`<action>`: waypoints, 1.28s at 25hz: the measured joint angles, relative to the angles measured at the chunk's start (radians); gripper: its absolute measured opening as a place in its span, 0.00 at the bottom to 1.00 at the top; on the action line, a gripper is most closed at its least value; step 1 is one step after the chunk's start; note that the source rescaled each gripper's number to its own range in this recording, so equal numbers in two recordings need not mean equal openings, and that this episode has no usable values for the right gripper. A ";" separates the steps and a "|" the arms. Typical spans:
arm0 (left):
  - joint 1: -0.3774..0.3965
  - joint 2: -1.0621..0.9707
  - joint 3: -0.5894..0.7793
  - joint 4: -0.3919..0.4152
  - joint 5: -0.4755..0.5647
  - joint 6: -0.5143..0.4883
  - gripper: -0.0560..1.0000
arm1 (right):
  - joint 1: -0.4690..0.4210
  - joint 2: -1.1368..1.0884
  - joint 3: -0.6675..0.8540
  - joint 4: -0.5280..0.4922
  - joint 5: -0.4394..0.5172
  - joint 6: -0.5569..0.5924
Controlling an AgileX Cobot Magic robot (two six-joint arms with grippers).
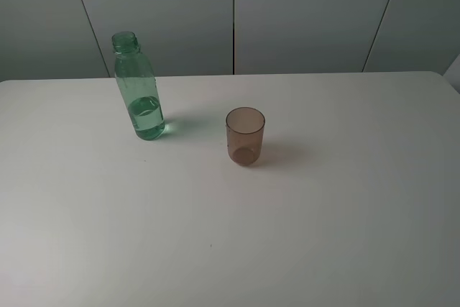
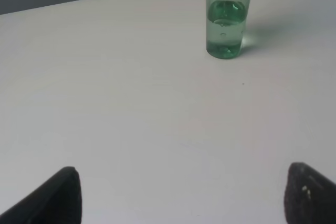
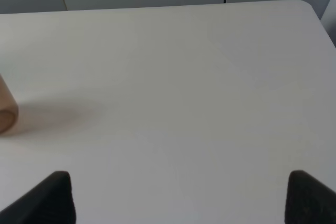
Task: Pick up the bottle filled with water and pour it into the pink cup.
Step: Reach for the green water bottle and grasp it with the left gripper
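My left fingers spread, empty, bottle well ahead: I'd go straight in, straddle its mid-body, close gently, keep it upright; right fingers spread too.

A plain white tabletop with rounded far corners stands before a grey panelled wall with dark seams.

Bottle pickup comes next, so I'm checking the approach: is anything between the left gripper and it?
Nothing visible: only table surface lies between the open left gripper and the upright bottle.
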 joint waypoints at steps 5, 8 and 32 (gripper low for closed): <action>0.000 0.000 0.000 0.000 0.000 0.000 0.98 | 0.000 0.000 0.000 0.000 0.000 0.000; 0.000 0.000 0.000 0.000 0.000 0.000 0.98 | 0.000 0.000 0.000 0.000 0.000 0.000; 0.000 0.192 -0.135 -0.061 -0.001 0.013 0.98 | 0.000 0.000 0.000 0.000 0.000 0.000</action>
